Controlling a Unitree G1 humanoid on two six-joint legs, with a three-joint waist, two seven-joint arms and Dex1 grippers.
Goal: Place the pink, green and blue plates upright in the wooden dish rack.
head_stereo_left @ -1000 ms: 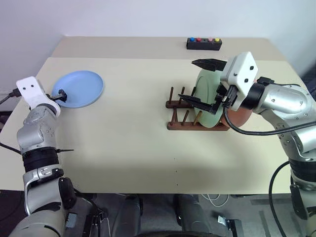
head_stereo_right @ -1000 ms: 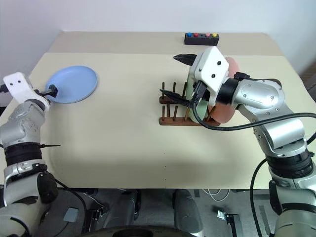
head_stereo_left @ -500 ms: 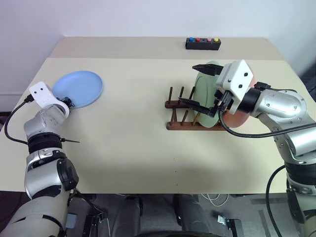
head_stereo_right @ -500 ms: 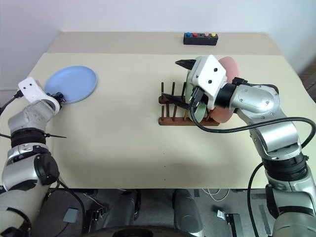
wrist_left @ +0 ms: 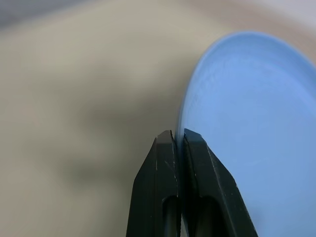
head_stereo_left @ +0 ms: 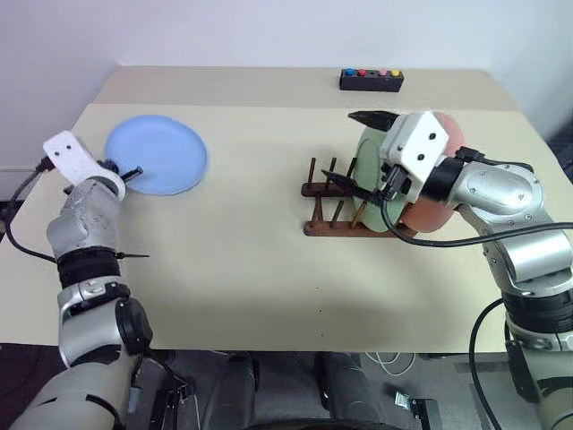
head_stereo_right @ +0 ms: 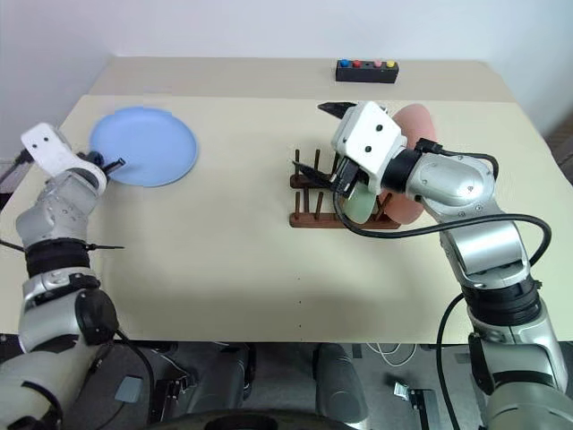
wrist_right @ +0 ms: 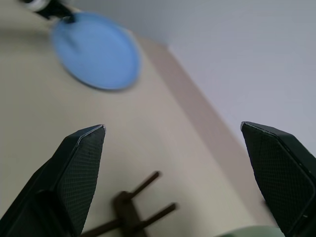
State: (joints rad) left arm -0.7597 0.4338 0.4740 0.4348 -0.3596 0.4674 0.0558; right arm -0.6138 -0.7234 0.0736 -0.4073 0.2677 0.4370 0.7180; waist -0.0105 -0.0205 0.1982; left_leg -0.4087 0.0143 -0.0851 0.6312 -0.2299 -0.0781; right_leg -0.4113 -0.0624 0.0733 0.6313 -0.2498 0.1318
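My left gripper (head_stereo_left: 127,172) is shut on the near left rim of the blue plate (head_stereo_left: 159,154), at the table's far left; in the left wrist view the black fingers (wrist_left: 165,158) pinch the blue plate's rim (wrist_left: 237,128). The green plate (head_stereo_left: 368,175) stands upright in the wooden dish rack (head_stereo_left: 328,229), with the pink plate (head_stereo_left: 450,134) upright behind it. My right gripper (head_stereo_left: 340,146) hangs open over the rack's left pegs, beside the green plate, with nothing between its fingers (wrist_right: 81,158).
A black box with coloured buttons (head_stereo_left: 371,80) sits at the table's far edge. Bare tabletop (head_stereo_left: 251,269) lies between the blue plate and the rack, and in front of both.
My left gripper closed on the blue plate's rim and carried it a little to the right and up. My right gripper stayed open by the rack, barely moving.
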